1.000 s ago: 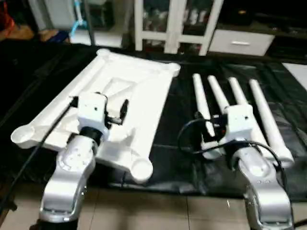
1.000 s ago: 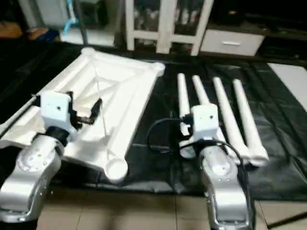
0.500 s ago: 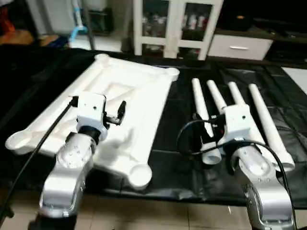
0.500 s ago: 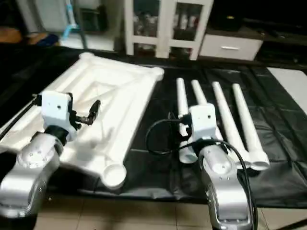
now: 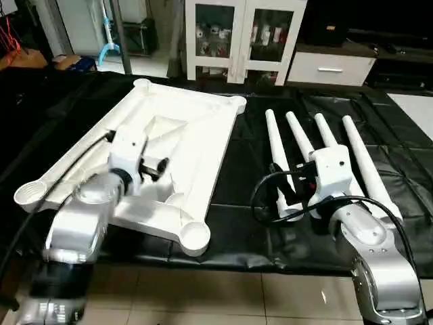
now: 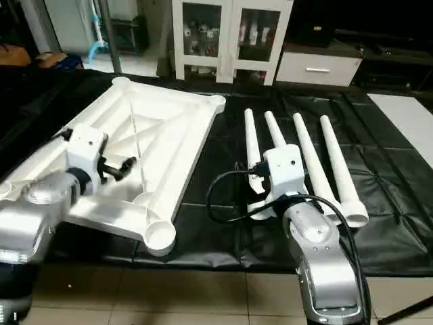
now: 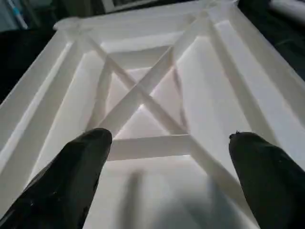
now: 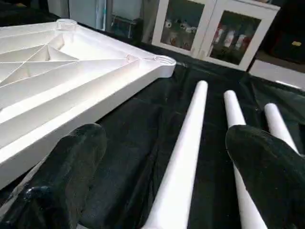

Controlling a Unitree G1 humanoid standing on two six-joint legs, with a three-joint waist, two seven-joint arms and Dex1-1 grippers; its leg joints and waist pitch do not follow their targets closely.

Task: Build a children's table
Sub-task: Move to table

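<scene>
Here the upturned table top [image 5: 176, 145] is lying on the black sheet [image 5: 237, 176], four legs [image 5: 318, 152] beside it; the left gripper [image 7: 167, 157] and right gripper [image 8: 162, 157] are hanging wide open, empty.

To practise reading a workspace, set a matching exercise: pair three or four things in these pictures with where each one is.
Things:
1. table top
2. four legs
3. left tool
4. right tool

Places:
A. side by side on the black sheet
B. open, over the leftmost leg
C. underside up, left of the legs
D. open, over the X ribs

Pairs: 1-C, 2-A, 3-D, 4-B
</scene>
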